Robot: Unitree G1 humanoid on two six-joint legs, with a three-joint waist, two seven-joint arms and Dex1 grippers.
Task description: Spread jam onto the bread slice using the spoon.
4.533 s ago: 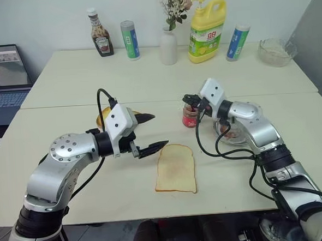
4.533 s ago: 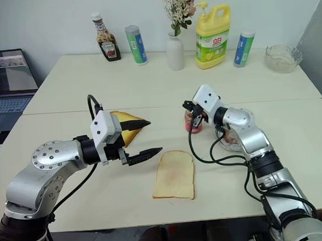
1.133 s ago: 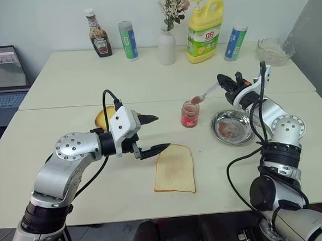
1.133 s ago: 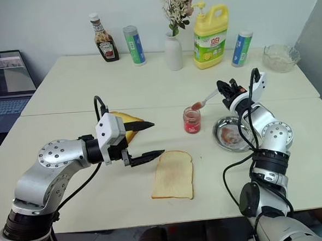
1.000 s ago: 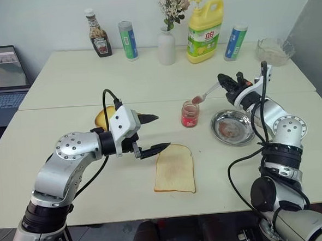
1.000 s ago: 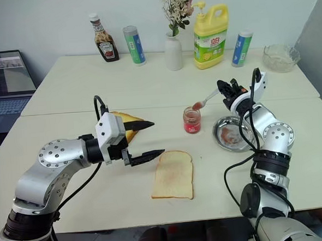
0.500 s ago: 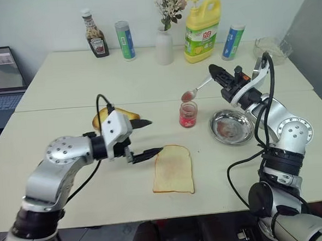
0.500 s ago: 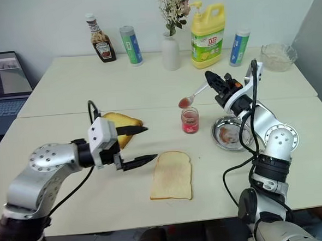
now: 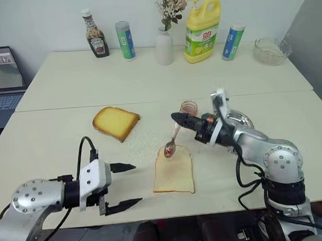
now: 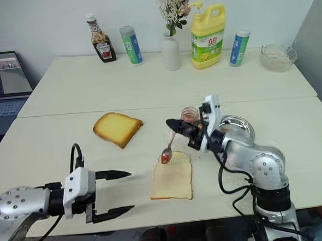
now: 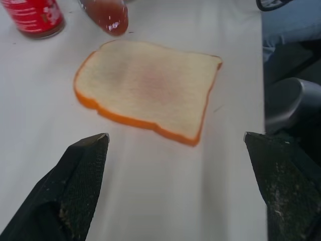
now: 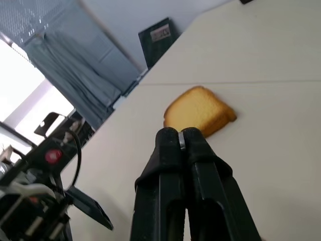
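Clamped between the shut fingers of the right gripper (image 9: 178, 118), the spoon (image 9: 172, 143) is hung bowl-down over the far edge of the bread slice (image 9: 174, 173), whose long axis is laid toward the robot.

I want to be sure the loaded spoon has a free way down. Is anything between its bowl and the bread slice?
Nothing visible. The right gripper holds the spoon, its jam-filled bowl hanging over the far edge of the bread slice, with no object between them.

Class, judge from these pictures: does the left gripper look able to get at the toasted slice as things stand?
Probably yes. The left gripper stands open near the table's front edge, and bare table lies between it and the toasted slice; nothing stands in that path.
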